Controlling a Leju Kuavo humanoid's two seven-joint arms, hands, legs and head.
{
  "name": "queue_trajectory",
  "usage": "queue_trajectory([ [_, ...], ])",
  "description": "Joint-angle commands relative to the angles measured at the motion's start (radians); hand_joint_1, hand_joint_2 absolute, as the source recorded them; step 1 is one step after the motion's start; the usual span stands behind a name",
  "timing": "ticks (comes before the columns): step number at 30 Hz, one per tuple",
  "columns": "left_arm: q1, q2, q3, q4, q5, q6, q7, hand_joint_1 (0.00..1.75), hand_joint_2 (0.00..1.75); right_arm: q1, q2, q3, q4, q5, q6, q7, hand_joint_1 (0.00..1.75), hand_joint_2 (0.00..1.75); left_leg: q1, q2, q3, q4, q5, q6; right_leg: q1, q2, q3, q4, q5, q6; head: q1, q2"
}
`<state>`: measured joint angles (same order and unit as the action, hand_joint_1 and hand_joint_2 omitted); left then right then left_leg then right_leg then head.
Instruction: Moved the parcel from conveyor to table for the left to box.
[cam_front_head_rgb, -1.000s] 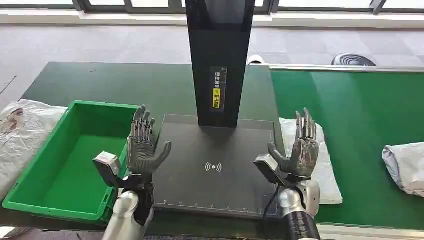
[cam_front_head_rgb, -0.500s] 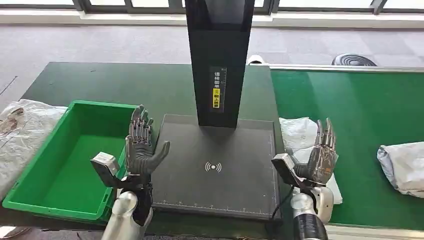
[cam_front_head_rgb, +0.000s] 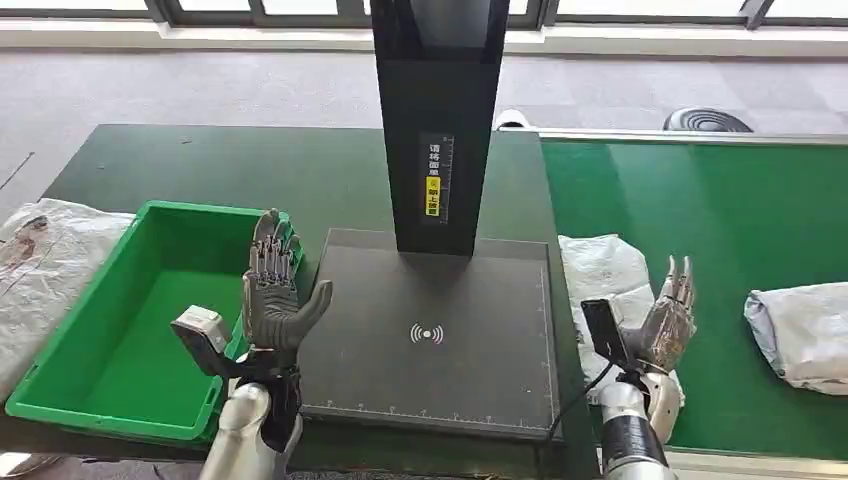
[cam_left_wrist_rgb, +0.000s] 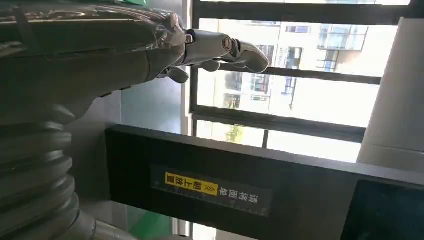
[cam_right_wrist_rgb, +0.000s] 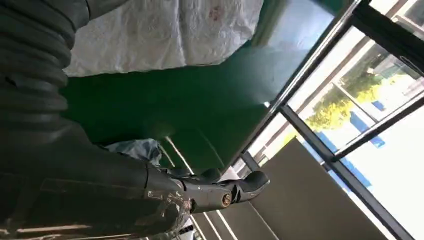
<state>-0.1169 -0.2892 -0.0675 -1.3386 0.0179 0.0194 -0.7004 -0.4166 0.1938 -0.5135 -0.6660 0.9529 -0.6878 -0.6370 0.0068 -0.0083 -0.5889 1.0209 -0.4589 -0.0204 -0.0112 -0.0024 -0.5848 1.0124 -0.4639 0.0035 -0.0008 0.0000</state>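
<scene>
A white parcel lies flat on the green conveyor, just right of the black scanner base; it also fills a corner of the right wrist view as the parcel. My right hand hovers above its near right end, fingers apart, holding nothing. A second grey-white parcel sits farther right on the belt. My left hand is raised with fingers spread and empty, between the green box and the scanner base. Its thumb shows in the left wrist view.
A black scanner column rises from a dark base plate at the table's middle. More white bags lie left of the green box. The dark table extends behind.
My right hand has moved right, off the scanner base and out over the white parcel on the belt. The far right parcel has drifted slightly left. My left hand barely shifted.
</scene>
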Motion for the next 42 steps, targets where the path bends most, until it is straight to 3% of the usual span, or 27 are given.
queue_trajectory([
  [1,0.083,-0.047,0.035,0.003,-0.003,-0.005,0.002,0.00,1.75,-0.078,-0.055,-0.047,0.205,-0.008,0.005,0.007,0.00,1.75,-0.001,0.004,0.004,-0.004,0.000,0.001,0.000,0.003,0.004,-0.004,0.001,0.000,0.000,0.000],
  [26,0.077,-0.039,0.036,0.008,-0.002,-0.005,0.002,0.00,1.75,-0.085,-0.072,0.020,0.248,-0.045,-0.006,0.058,0.00,1.75,-0.001,0.004,0.003,-0.003,0.000,0.001,0.000,0.003,0.002,-0.003,0.001,0.000,0.000,0.000],
  [30,0.087,-0.037,0.030,0.003,0.000,0.002,0.002,0.00,1.75,-0.090,-0.085,0.044,0.275,-0.023,0.008,0.132,0.00,1.75,-0.001,0.004,0.005,-0.004,0.000,0.001,0.000,0.004,0.003,-0.004,0.001,0.000,0.000,0.000],
  [34,0.083,-0.040,0.029,0.010,0.002,0.005,0.002,0.00,1.75,-0.069,-0.100,0.061,0.252,0.053,-0.010,0.324,0.00,1.75,-0.001,0.003,0.002,-0.002,-0.001,0.001,0.000,0.002,0.002,-0.002,0.000,0.000,0.000,0.000],
  [40,0.069,-0.043,0.021,0.031,0.000,-0.002,0.002,0.00,1.75,-0.061,-0.118,0.044,0.288,0.040,-0.003,0.359,0.00,1.75,0.000,0.002,0.004,-0.004,0.000,0.001,0.000,0.002,0.004,-0.005,0.001,0.000,0.000,0.000],
  [42,0.058,-0.045,0.020,0.050,0.000,-0.003,0.002,0.00,1.75,-0.060,-0.132,0.066,0.318,0.076,0.024,0.415,0.00,1.75,0.000,0.001,0.002,-0.002,0.000,0.001,0.000,0.000,0.002,-0.002,0.000,0.000,0.000,0.000],
])
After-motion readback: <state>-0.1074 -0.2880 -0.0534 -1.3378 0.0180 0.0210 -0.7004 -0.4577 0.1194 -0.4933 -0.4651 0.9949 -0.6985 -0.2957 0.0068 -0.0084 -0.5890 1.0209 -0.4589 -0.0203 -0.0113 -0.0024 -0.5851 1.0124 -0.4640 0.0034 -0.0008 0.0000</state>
